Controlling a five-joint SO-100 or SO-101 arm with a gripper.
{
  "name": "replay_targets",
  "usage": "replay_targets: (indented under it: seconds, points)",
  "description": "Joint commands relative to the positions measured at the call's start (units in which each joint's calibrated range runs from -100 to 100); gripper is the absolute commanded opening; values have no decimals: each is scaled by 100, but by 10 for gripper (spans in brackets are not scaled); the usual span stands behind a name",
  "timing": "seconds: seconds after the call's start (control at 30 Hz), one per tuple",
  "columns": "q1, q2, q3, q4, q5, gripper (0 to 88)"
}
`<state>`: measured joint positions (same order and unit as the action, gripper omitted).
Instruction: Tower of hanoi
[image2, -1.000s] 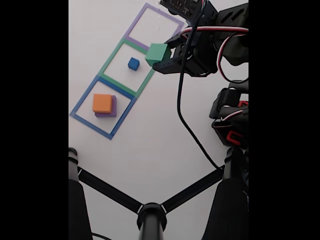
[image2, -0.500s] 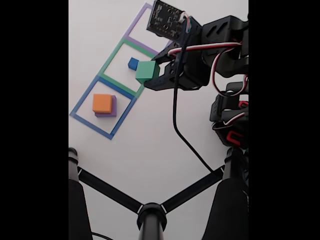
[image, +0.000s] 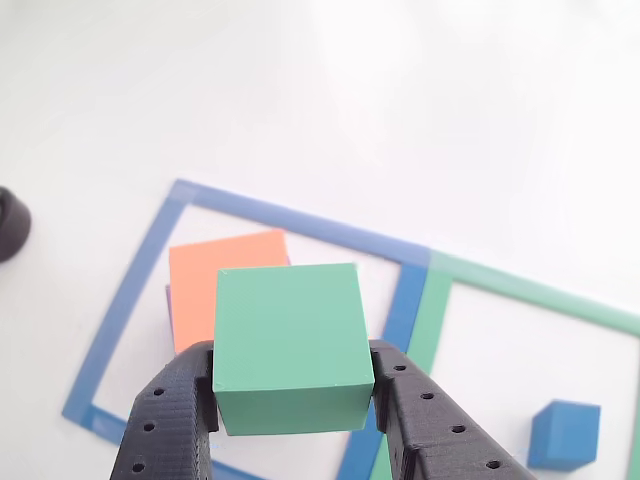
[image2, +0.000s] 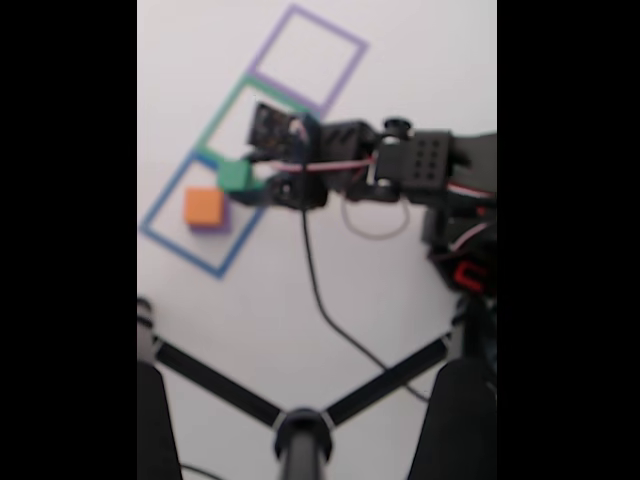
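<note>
- The white table (image2: 300, 290) takes up the middle strip of the fixed view, with black bars crossing at the bottom of the frame.
- The arm (image2: 420, 170) reaches in from the right edge of the fixed view toward centre left; this picture is blurred.
- Three tape squares run diagonally there: the purple outline (image2: 345, 65) at the top, the green outline (image2: 222, 115) below it, the blue outline (image2: 165, 205) at lower left.
- The gripper (image: 293, 375) rises from the bottom edge of the other view, its two black fingers (image: 170, 410) pressed against opposite sides of the green block (image: 290, 340), which it holds clear of the table.
- The orange block (image: 215, 275) lies inside the blue outline, just behind and left of the green block; a sliver of the purple block (image2: 222, 222) shows under it.
- The blue cube (image: 565, 433) sits at the lower right of the other view, inside the green outline.
</note>
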<state>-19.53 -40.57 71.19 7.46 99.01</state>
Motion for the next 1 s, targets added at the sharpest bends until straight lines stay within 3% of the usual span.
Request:
replay_targets:
  seconds: [0.0, 0.37, 0.97]
  points:
    - [-141, 579, 246, -1778, 99, 68]
    - [-247, 2366, -72, -3502, 99, 70]
    - [-392, 3383, -709, -3956, 99, 71]
